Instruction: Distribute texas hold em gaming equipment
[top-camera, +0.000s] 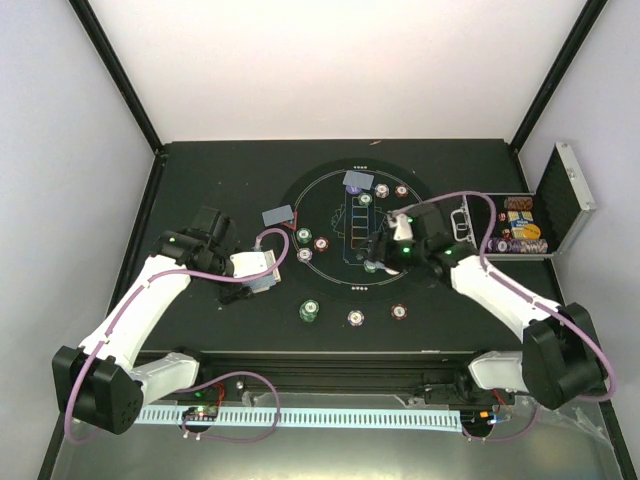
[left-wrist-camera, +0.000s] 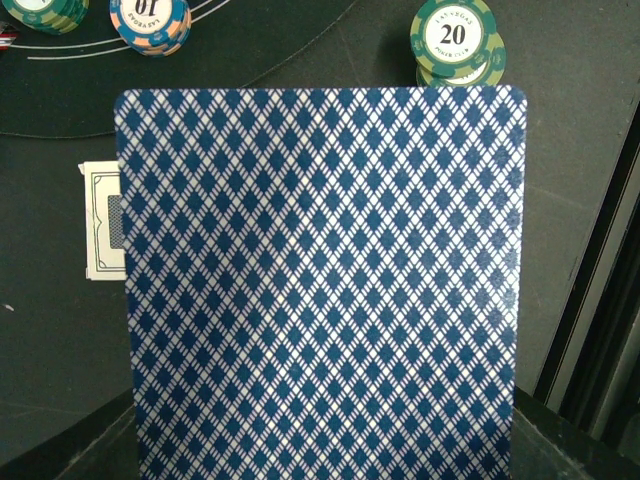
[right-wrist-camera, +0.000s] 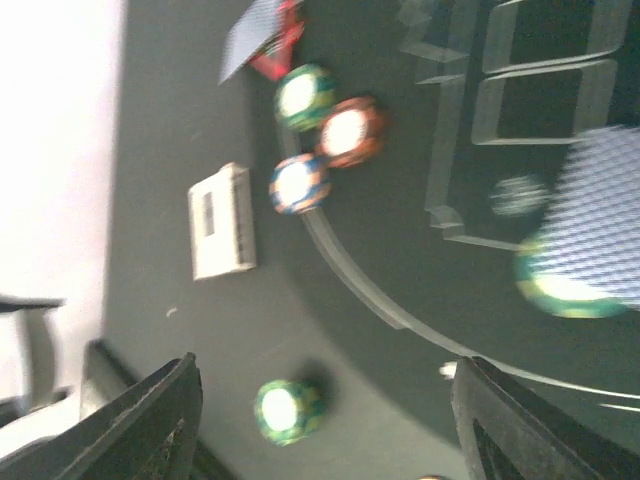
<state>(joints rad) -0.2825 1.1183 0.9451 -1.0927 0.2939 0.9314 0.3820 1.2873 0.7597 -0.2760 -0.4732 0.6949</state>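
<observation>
My left gripper (top-camera: 262, 274) sits just left of the mat and is shut on a playing card (left-wrist-camera: 320, 290) with a blue diamond back; the card fills the left wrist view and hides the fingers. A white deck of cards (left-wrist-camera: 100, 222) lies behind it on the table and also shows in the right wrist view (right-wrist-camera: 220, 222). My right gripper (top-camera: 385, 252) hangs over the mat's right half, open and empty, its fingers (right-wrist-camera: 150, 420) wide apart above a green chip (right-wrist-camera: 285, 410). Green (top-camera: 304, 236), brown-red (top-camera: 321, 243) and white (top-camera: 305, 256) chips sit at the mat's left edge.
The round black mat (top-camera: 335, 285) holds chip groups at its far, near and left edges. A card with a red triangle marker (top-camera: 278, 215) lies left of the mat, and another card (top-camera: 358, 179) at its far edge. The open silver case (top-camera: 520, 228) stands at the right.
</observation>
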